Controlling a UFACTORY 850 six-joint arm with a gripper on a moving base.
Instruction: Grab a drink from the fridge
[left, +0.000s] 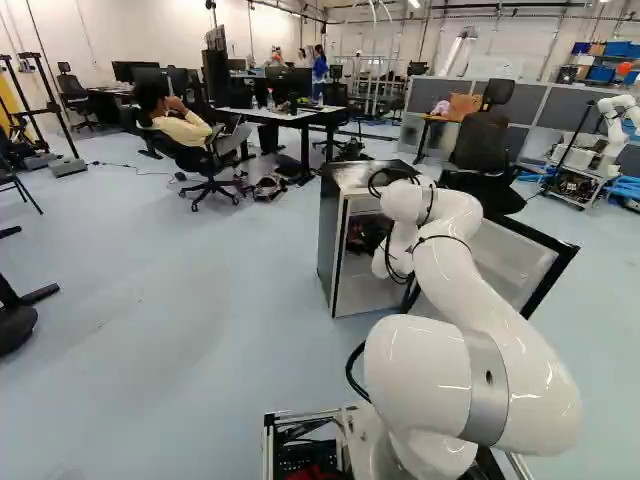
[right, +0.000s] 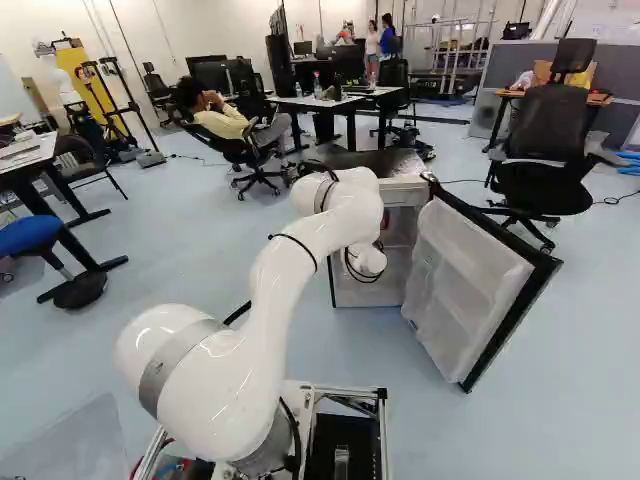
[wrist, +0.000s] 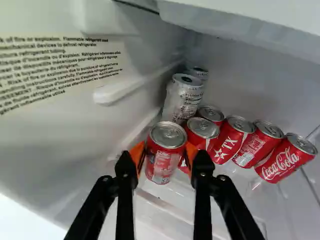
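Door (right: 465, 265) is standing open; gripper (wrist: 164, 153) is holding 1 red can (wrist: 162, 169) from 2 sides, inside fridge (left: 329, 235). Reach + grip are looking done; only getting can out is pending, prob. ASAP.

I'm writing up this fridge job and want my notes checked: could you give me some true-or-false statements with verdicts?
1. The fridge door is open. True.
2. Every can in the wrist view is red. False: two silvery cans stand behind the red ones.
3. The gripper is inside the fridge. True.
4. The fridge stands on a desk. False: it is on the floor.
5. A red can is at the gripper. True.
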